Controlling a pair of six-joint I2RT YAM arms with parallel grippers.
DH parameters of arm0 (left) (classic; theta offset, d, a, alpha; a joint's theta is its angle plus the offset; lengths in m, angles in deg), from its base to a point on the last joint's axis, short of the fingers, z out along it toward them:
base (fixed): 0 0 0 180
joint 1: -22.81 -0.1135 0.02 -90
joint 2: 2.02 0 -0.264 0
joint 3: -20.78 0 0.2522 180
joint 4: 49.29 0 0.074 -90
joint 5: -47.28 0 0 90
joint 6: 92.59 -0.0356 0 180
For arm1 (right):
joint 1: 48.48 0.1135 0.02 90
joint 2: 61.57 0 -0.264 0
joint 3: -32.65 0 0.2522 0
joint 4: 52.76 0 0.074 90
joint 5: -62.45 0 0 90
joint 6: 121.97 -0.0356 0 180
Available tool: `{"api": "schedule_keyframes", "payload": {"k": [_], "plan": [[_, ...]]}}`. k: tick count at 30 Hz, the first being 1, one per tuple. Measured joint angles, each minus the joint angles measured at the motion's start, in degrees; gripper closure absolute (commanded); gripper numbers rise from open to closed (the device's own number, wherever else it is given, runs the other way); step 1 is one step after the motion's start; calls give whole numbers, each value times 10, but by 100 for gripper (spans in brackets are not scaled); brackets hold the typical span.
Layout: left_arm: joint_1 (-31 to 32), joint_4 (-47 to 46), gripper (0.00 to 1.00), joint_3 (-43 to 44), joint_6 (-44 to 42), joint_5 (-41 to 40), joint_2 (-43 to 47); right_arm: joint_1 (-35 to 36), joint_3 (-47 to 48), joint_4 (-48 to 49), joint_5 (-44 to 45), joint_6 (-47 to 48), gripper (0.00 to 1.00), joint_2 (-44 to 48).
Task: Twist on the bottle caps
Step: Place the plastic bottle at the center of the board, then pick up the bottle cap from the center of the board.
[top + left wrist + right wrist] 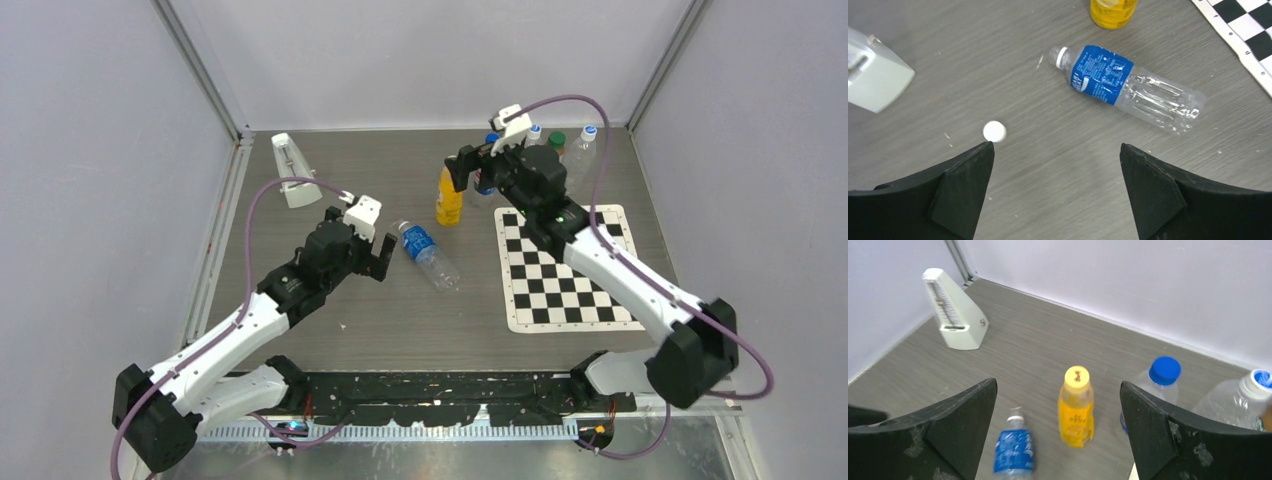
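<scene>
We see both claws wide open with nothing in them. The left claw [1056, 146] hangs over the table [973, 60]. The white cap [994, 131] lies loose at the lower left of its view, just beside the claw's edge and not in its gap. We think the claw could bump the little cap on the way down and send it rolling off. The lying bottle [1128, 85], in the middle of that view, looks bare at the neck. It is round and thin, so a push could roll it and a hard squeeze could crush it. The right claw [1058, 384] is near the yellow bottle [1076, 415], which wears the yellow cap [1077, 376]. The blue cap [1165, 370] sits on a clear bottle [1148, 385] at the right. We cannot tell if those two caps are tight. A low or crooked move there could tip the yellow bottle into the clear bottle.
</scene>
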Motion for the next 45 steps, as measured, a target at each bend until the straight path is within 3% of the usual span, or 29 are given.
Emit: {"api": "schedule_keyframes", "payload": {"k": [6,11,18,26,34,45], "plan": [[0,120,0,53,160,-3,-34,0,-64,-105,11,-95,0,146],[0,192,6,56,245,-31,-38,0,-195,-183,18,-205,0,249],[-16,227,12,131,274,-82,-144,0,-370,-231,55,-320,0,407],[-85,217,34,175,285,-86,-280,0,-507,-179,61,-363,0,677],[-127,191,53,190,292,-82,-369,0,-509,-183,68,-363,0,676],[-162,154,66,231,284,-65,-443,0,-509,-183,52,-361,0,630]]}}
